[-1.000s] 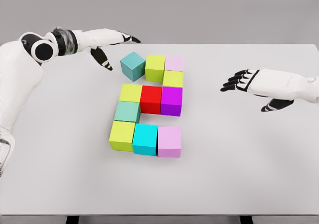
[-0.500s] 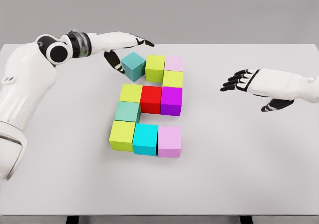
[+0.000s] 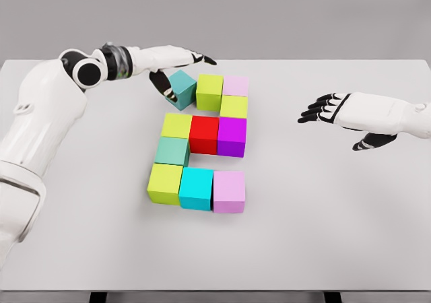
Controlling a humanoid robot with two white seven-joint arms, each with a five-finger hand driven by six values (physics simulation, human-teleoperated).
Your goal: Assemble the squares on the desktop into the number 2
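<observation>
**Number 2 in blocks: eleven placed, top-left block askew**

We list the scene from left to right.

Left hand (image 3: 174,64): reaches in over the far left of the table (image 3: 323,236). Its fingers are extended and relaxed, and its thumb hangs down against the left face of the teal block (image 3: 180,88). We read this as a push or nudge contact, not a grasp; nothing is enclosed.

Teal block: top-left of the figure, rotated out of line with its neighbours and touching the lime block (image 3: 209,91) beside it.

Top row, continuing: lime block, then pale pink block (image 3: 236,85), with a yellow-green block (image 3: 234,106) just below the pink one.

Middle row: yellow-green (image 3: 176,125), red (image 3: 204,134), magenta (image 3: 232,136), all abutting.

Lower left connector: a second teal block (image 3: 172,151).

Bottom row: lime (image 3: 165,182), cyan (image 3: 196,187), pink (image 3: 229,190), touching.

Right hand (image 3: 331,109): hovers well apart at the right, fingers spread, holding nothing.

Progress, in our judgement: the 2 is legible and nearly complete. What remains is squaring the tilted teal block flush with the top row.
</observation>
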